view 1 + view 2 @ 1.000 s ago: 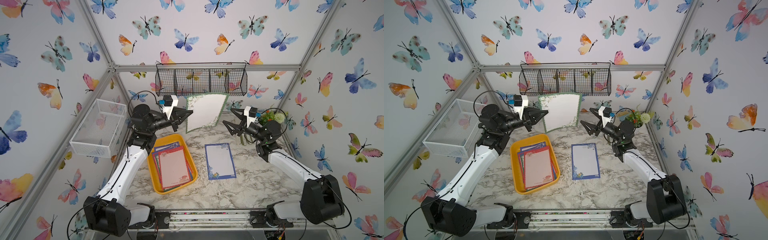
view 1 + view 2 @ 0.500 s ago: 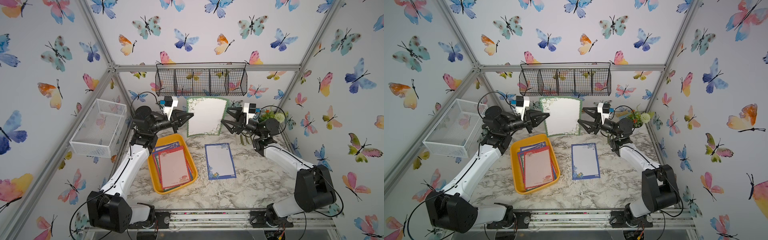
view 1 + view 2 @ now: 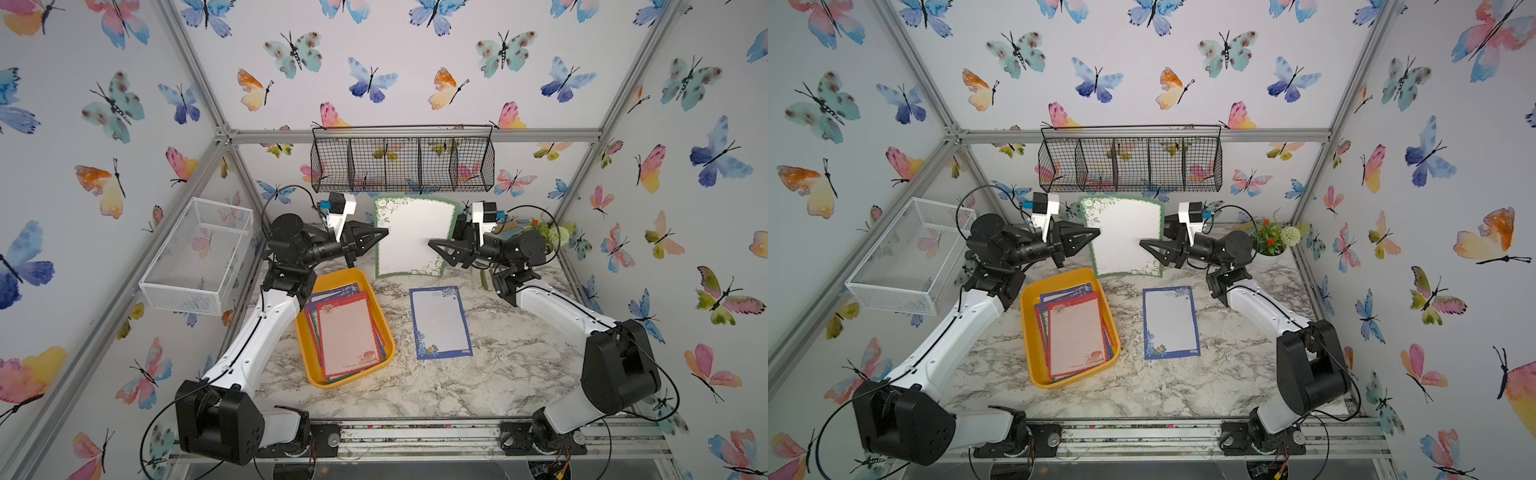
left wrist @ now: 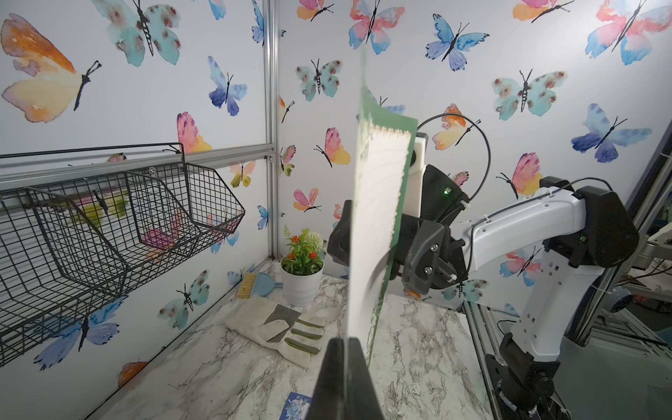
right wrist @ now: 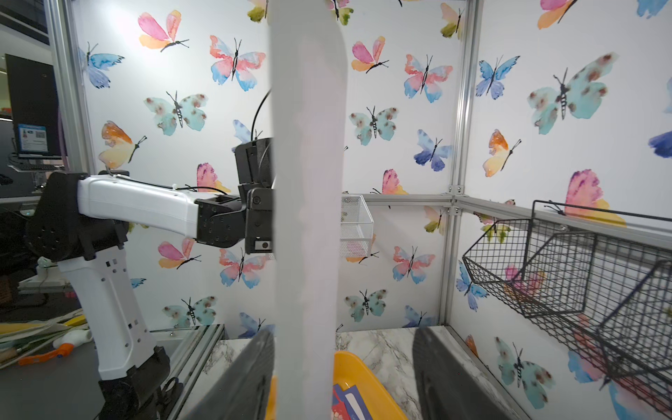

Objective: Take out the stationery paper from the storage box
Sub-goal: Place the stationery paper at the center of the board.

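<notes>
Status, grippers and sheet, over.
Left gripper shut on green-bordered sheet, upright. Right gripper open, straddling opposite edge. More sheets in storage box. Nothing blocking.

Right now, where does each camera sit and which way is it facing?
Top views: high over the front, looking down on the table; left arm, right arm, storage box, green-bordered sheet.
Left wrist: behind the left claw, facing the right arm.
Right wrist: behind the right claw, facing the left arm.
Shared: both wrist views catch the sheet edge-on, and the black wire basket.
</notes>
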Available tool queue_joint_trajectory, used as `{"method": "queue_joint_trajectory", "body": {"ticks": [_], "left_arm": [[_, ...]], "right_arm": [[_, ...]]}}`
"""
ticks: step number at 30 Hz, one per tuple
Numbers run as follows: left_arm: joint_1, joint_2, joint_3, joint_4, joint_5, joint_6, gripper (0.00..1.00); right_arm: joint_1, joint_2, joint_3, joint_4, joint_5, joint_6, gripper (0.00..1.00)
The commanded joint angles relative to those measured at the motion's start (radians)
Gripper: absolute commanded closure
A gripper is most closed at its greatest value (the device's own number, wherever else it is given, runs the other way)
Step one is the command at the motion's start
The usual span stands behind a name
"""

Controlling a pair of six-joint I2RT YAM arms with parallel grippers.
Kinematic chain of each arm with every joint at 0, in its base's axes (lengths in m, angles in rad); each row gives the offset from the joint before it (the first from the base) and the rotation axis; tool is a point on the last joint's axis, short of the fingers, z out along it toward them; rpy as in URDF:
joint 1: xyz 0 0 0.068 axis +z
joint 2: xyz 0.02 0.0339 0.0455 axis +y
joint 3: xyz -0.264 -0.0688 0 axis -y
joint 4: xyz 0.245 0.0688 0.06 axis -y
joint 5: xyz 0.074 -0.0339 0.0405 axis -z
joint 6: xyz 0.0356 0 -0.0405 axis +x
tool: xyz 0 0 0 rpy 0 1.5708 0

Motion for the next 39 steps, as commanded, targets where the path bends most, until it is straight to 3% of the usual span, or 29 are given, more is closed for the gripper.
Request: {"method": "queue_joint_trajectory", "body": {"ticks": [1, 12, 19, 22, 30, 31, 33, 35, 39], "left_arm": [[0.004, -0.009, -0.003, 0.037, 0.006, -0.022, 1.00], [0.004, -0.018, -0.011, 0.072, 0.017, -0.054, 1.00], [0.004, -0.009, -0.011, 0.088, 0.019, -0.080, 1.00], [0.004, -0.009, -0.013, 0.092, 0.015, -0.084, 1.00], [0.004, -0.016, -0.019, 0.096, -0.008, -0.088, 1.00], [0.004, -0.017, -0.021, 0.097, -0.013, -0.087, 0.93], [0.004, -0.026, -0.033, 0.096, -0.051, -0.081, 0.62], [0.004, -0.036, -0.044, 0.095, -0.084, -0.075, 0.43], [0.004, -0.057, -0.063, 0.091, -0.154, -0.056, 0.26]], "right_arm": [[0.015, 0.006, 0.021, 0.001, -0.015, -0.007, 0.40], [0.028, -0.005, 0.029, -0.060, -0.005, -0.051, 0.54], [0.028, -0.003, 0.043, -0.088, -0.029, -0.056, 0.74], [0.028, -0.005, 0.047, -0.098, -0.031, -0.060, 0.89], [0.029, -0.009, 0.054, -0.131, -0.017, -0.066, 0.98], [0.028, -0.011, 0.052, -0.133, -0.017, -0.064, 0.98], [0.028, -0.014, 0.049, -0.135, -0.017, -0.059, 0.98], [0.028, -0.018, 0.046, -0.139, -0.018, -0.056, 0.98], [0.029, -0.030, 0.036, -0.150, -0.016, -0.037, 0.98]]}}
